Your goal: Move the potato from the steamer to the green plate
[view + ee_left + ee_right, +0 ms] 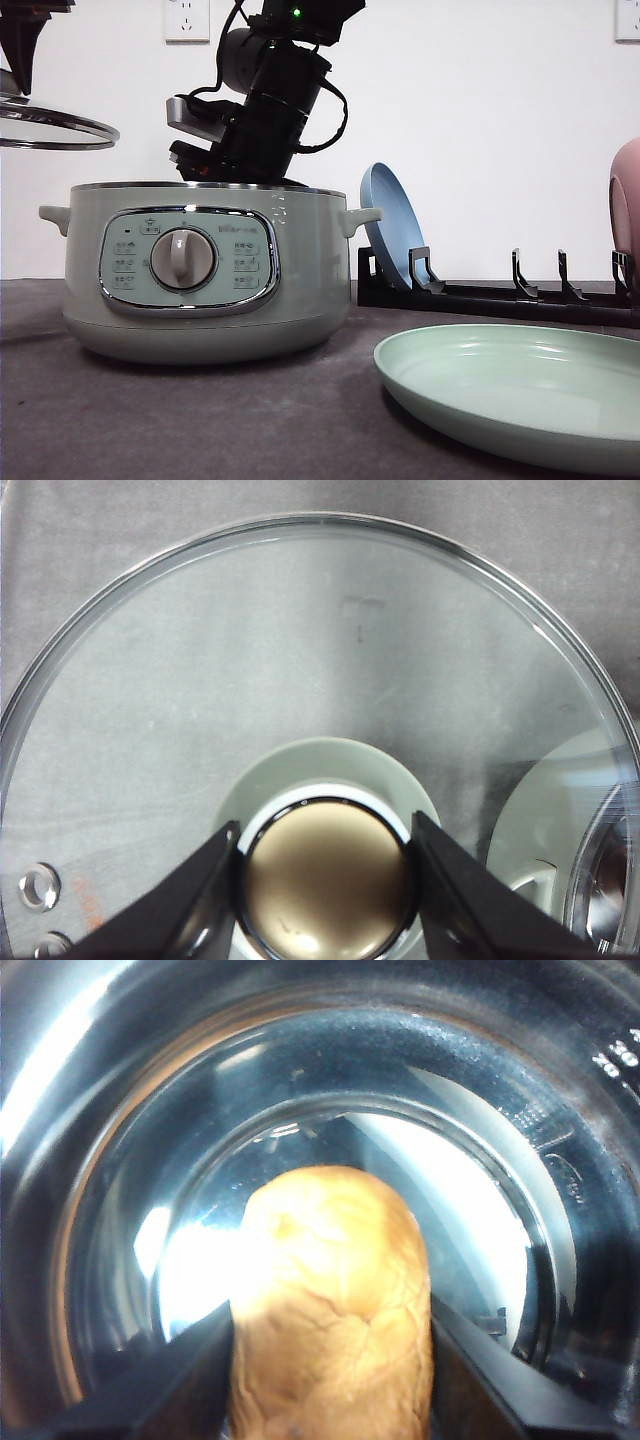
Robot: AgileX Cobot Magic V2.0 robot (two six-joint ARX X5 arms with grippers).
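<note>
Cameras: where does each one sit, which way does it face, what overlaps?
Front view: low at table height, facing forward at the steamer and green plate; the right arm reaches down into the pot.
Left wrist view: on the left arm, looking down on the glass lid; left pincer clamps its knob.
Right wrist view: on the right arm, looking down into the steamer; right pincer flanks the potato.
Shared: front and left wrist views both show the lid.

I see a black dish rack (500,295) standing on the dark grey table (200,420), behind the foreground items. A blue plate (392,225) stands on edge in its leftmost slot. A pink dish (627,215) stands at its far right end. Two white wall sockets (187,19) sit on the white wall.
</note>
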